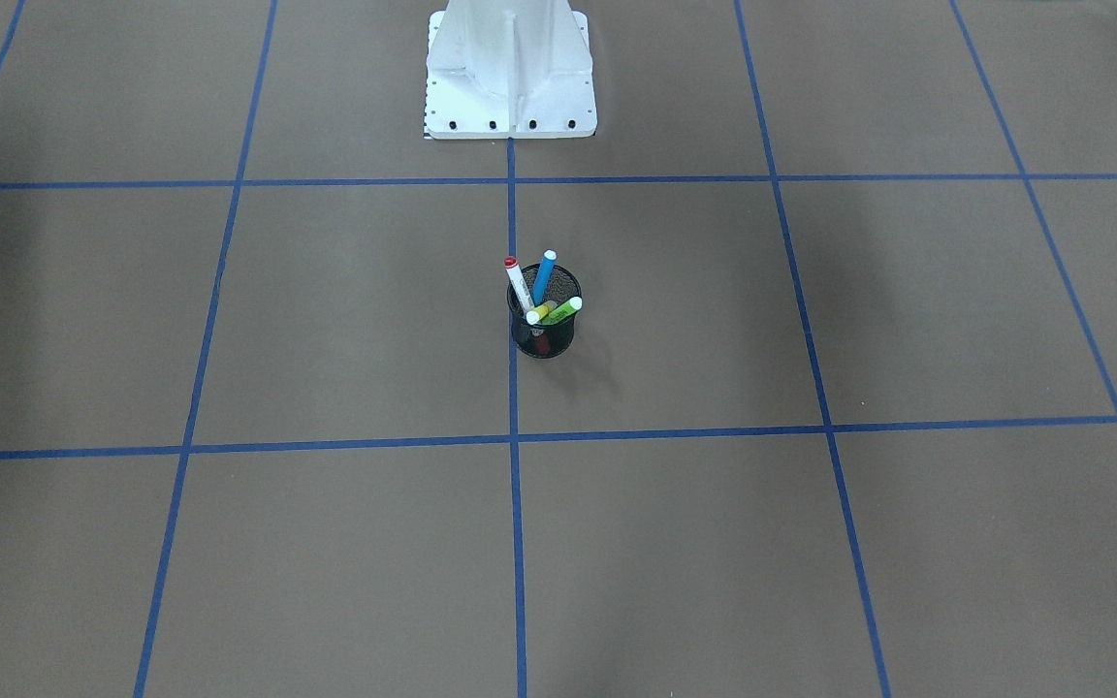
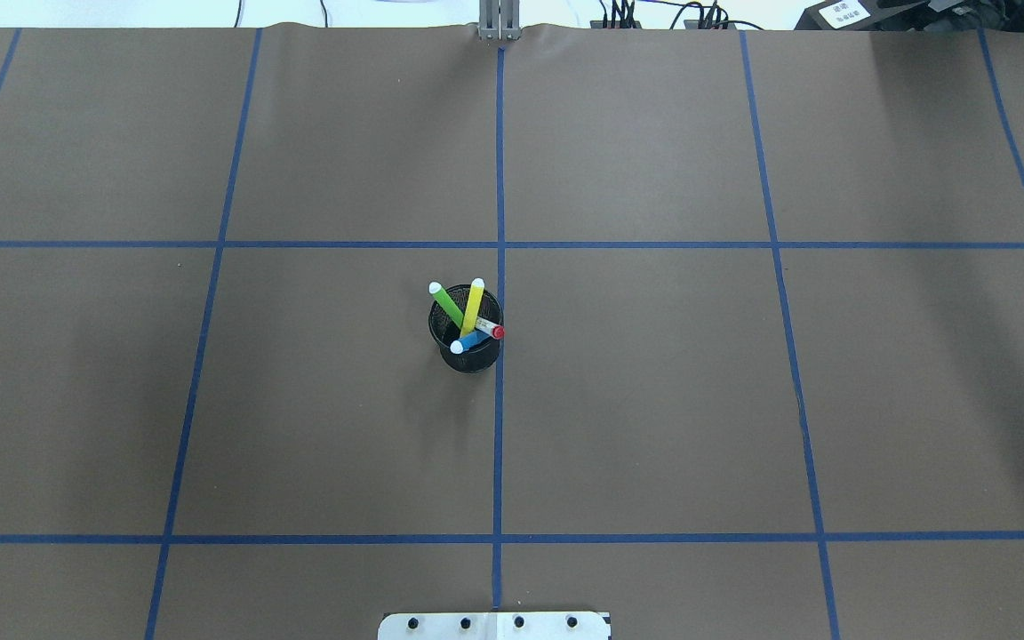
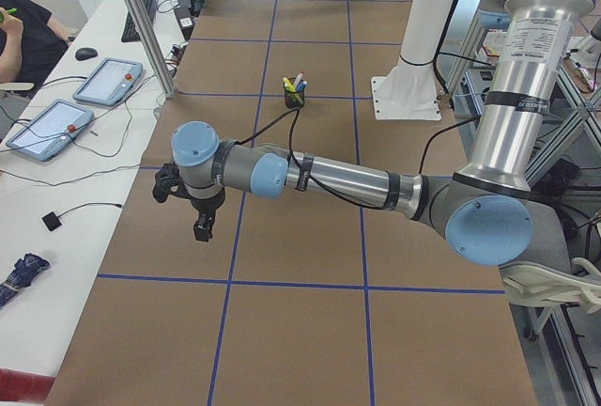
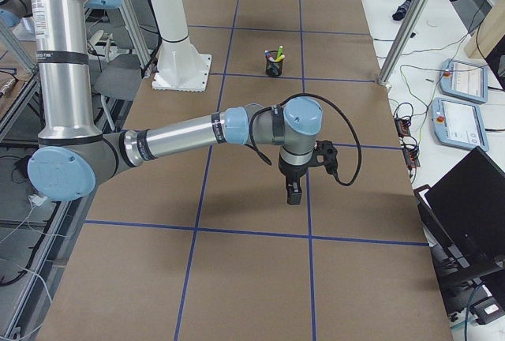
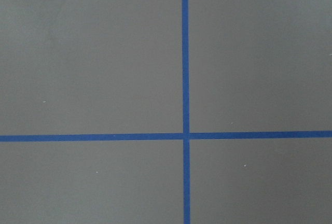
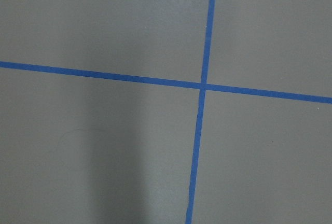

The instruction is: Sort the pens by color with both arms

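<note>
Four pens stand together in a black mesh cup [image 2: 471, 356] near the table's middle: a light green pen [image 2: 447, 304], a yellow pen [image 2: 473, 308], a blue pen [image 2: 472, 340] and a white pen with a red cap [image 1: 517, 283]. My left gripper [image 3: 202, 228] shows only in the exterior left view, pointing down over the brown table, far from the cup. My right gripper [image 4: 293, 193] shows only in the exterior right view, also pointing down and far from the cup. I cannot tell whether either is open or shut. Both wrist views hold only table and tape lines.
Blue tape lines [image 2: 500, 244] split the brown table into squares. The white pedestal base [image 1: 510, 78] stands on the robot's side. Tablets [image 3: 108, 82] and cables lie on a side bench where a person [image 3: 23, 30] sits. A laptop [image 4: 473, 207] stands beside the other end.
</note>
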Robot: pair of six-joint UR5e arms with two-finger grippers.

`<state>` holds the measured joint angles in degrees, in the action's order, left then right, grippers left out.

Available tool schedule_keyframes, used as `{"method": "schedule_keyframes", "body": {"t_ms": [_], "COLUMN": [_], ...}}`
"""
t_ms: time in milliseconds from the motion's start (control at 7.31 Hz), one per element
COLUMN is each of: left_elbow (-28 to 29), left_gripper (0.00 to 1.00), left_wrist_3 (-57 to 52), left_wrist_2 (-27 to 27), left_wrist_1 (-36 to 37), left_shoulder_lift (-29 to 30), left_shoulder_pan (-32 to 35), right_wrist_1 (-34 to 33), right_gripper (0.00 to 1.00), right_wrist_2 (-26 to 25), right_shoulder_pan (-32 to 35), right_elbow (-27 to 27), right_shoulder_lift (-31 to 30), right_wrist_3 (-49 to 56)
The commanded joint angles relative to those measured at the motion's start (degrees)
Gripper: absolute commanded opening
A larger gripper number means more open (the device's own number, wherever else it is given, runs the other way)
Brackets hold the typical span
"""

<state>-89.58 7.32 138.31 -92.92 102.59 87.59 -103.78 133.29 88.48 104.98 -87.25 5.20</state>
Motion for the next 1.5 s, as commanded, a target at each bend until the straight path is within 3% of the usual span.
{"method": "schedule_keyframes", "body": {"t_ms": [0,137,274,410,821,1368], "left_elbow": [-0.25,0.19,0.28,0.37,0.46,0.90], "left_gripper": [1.00,1.00,1.00,1.00,1.00,1.00], "left_wrist_3": [2.34,3.21,6.27,6.65,10.05,10.61], "left_wrist_2": [-1.19,-3.20,-5.92,-6.47,-6.39,-6.39], "left_wrist_1": [1.16,2.73,3.09,3.19,3.27,3.19], "left_shoulder_lift": [3.91,6.89,9.01,9.64,11.30,11.31], "left_shoulder_pan": [-6.26,-8.73,-10.84,-11.91,-14.28,-16.31], "right_wrist_1": [0.24,1.03,0.51,0.42,0.24,-4.15], "right_gripper": [1.00,1.00,1.00,1.00,1.00,1.00], "right_wrist_2": [1.88,8.42,10.14,9.89,5.85,4.54], "right_shoulder_pan": [-0.67,-1.55,-4.86,-10.38,-18.31,-35.71], "right_elbow": [0.31,0.93,0.93,0.85,2.15,0.93], "right_shoulder_lift": [2.87,3.48,7.67,11.89,20.00,34.40], "right_wrist_3": [-0.01,-0.53,-7.41,-16.62,-24.50,-55.57]}}
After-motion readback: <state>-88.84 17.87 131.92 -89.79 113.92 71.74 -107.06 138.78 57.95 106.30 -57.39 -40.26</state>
